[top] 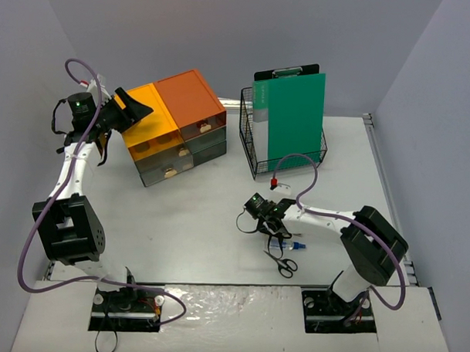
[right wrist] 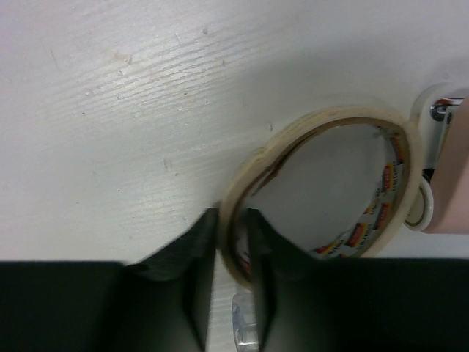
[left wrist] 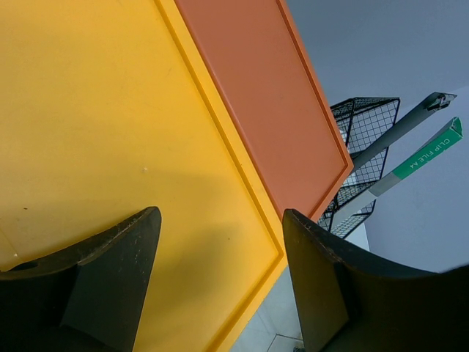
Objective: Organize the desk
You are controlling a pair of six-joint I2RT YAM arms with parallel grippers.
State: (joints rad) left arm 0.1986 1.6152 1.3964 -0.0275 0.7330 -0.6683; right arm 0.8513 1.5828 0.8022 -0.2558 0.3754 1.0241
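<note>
Near right front of large matte white worktop [top: 194, 229]: right hand [right wrist: 231, 242] clenched across wall of cream masking-tape roll [right wrist: 331, 117], roll apparently resting on surface. Risk: thin-wall pinch, so roll could pivot or slip on lift. Black-handled scissors [top: 282, 264] just beside, snag hazard. Left hand [left wrist: 220, 216] released, empty, above yellow-and-orange drawer unit [left wrist: 95, 110]. Open room mid-worktop; black wire basket [top: 255, 157] bounds far side.

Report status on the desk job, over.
Left claw open over yellow drawer top. Right claw pinching tape roll wall. Scissors loose on desk nearby.
</note>
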